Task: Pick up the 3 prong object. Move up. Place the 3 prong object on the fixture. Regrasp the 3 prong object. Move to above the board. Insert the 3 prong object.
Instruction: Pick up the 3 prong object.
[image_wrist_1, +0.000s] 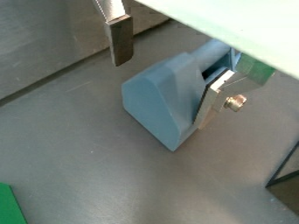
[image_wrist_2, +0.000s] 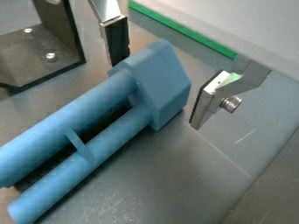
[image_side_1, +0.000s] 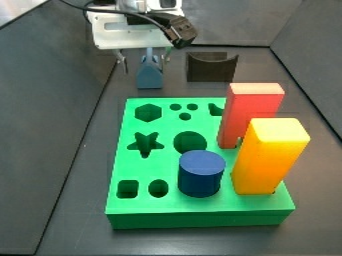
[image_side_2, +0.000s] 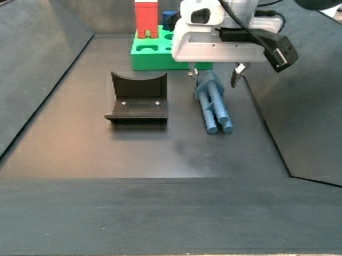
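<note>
Gripper (image_wrist_2: 163, 74) hangs low over the peaked end of the 3 prong object (image_wrist_2: 100, 131), its fingers (image_wrist_2: 114, 42) spread wide on either side of that end without touching it. The object lies flat on the gray floor (image_side_2: 160, 150), just beside the fixture (image_side_2: 136, 98) and close behind the green board (image_side_1: 167, 160).

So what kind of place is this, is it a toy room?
More likely a robot test bench. A gripper hovers with open fingers either side of a blue 3 prong object on a grey, dark-walled floor, near a green shape-sorting board and a black fixture.
</note>
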